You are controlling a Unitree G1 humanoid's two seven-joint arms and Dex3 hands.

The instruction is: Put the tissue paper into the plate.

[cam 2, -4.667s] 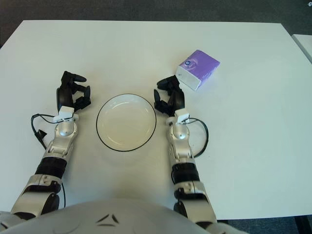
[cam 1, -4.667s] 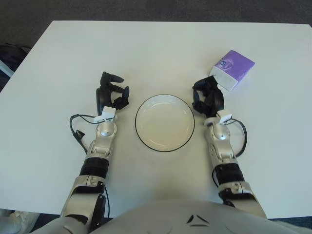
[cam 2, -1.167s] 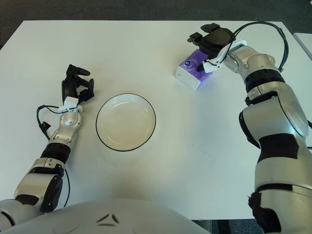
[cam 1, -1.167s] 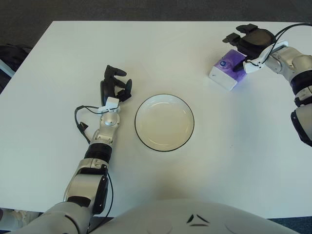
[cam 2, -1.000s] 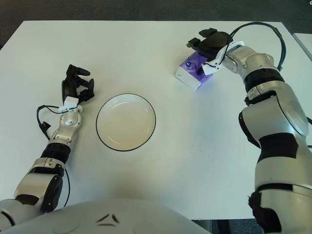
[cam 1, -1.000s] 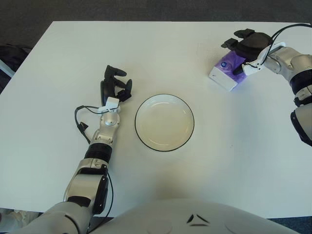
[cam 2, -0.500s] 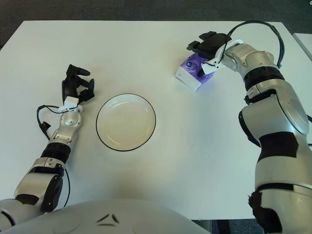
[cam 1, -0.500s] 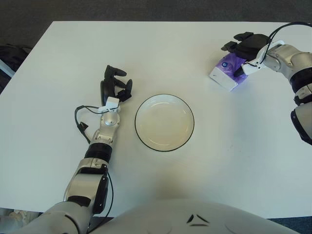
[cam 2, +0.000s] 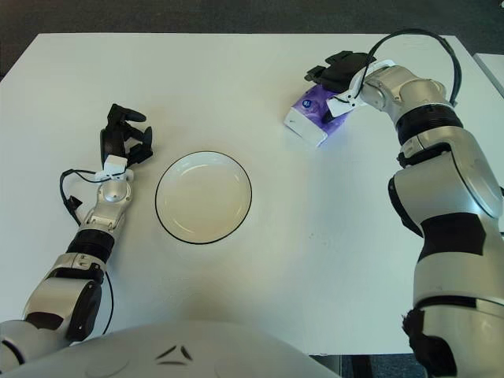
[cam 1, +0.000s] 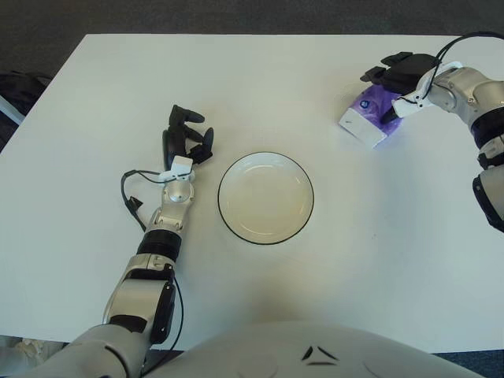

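- The white table (cam 1: 260,79) reaches nearly across both views; its far edge runs along the top, with dark floor (cam 1: 236,14) beyond it, and its left edge slants down toward the near left corner.
- Open tabletop lies between the tissue pack (cam 1: 368,115) and the plate (cam 1: 266,198), with nothing standing in that stretch.
- The plate is round and white with a thin dark rim, holds nothing, and sits in the middle of the table, close in front of the robot's body.
- The tissue pack sits at the far right of the table, well apart from the plate and beyond it to the right. It is a small purple block with a white end facing near-left and a small round mark on its top, and it lies flat on the table.
- The right hand (cam 2: 340,75) is over the pack's far end, dark fingers (cam 2: 323,72) reaching past its far edge and the thumb at its near right side; whether they actually clamp it I cannot tell.
- The left hand (cam 1: 183,142) shows just left of the plate, fingers loosely curled and holding nothing.
- Compared with a second ago, the right hand sits very slightly further to the right; the pack, plate and left hand are where they were.
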